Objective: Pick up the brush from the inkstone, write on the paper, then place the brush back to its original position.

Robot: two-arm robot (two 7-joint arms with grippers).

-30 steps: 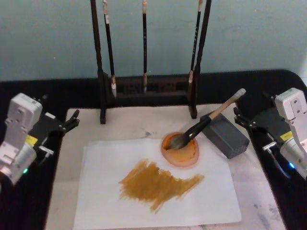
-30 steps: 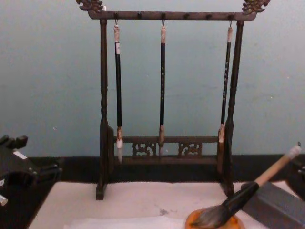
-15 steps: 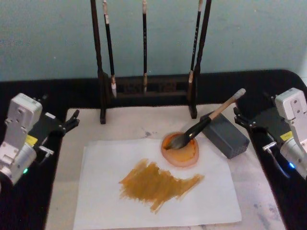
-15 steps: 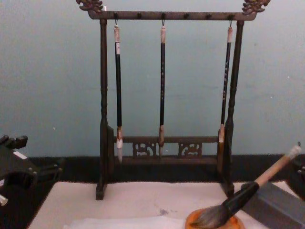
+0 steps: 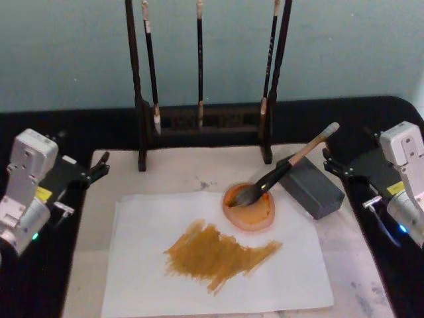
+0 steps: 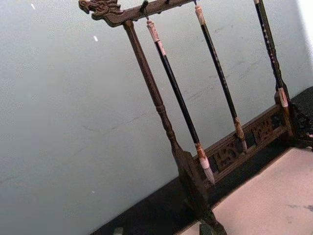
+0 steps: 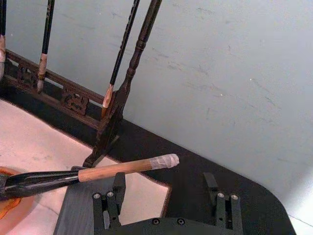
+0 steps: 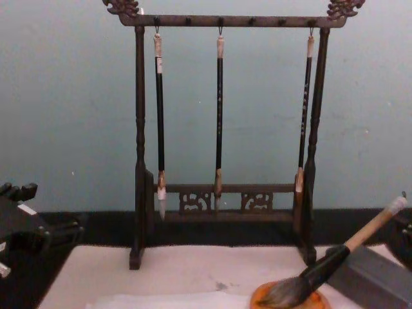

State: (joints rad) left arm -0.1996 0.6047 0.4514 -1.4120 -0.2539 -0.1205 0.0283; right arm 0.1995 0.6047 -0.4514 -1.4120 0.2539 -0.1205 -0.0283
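Note:
The brush [image 5: 285, 169] lies idle, its dark wet tuft in the round orange-brown inkstone [image 5: 252, 213] and its wooden handle leaning on a grey block [image 5: 311, 189]. The chest view has the brush [image 8: 335, 261] at the lower right. The white paper [image 5: 146, 265] in front of the dish bears a broad orange-brown smear [image 5: 218, 255]. My left gripper [image 5: 101, 167] rests at the mat's left edge, open and empty. Right of the block, my right gripper [image 5: 331, 164] is open and empty. In the right wrist view its fingers [image 7: 113, 196] sit just below the brush handle [image 7: 127, 168], apart from it.
A dark wooden rack [image 5: 199, 122] with three slim black-handled brushes stands at the back of the off-white mat [image 5: 179, 172]. The mat lies on a black tabletop against a pale blue-green wall.

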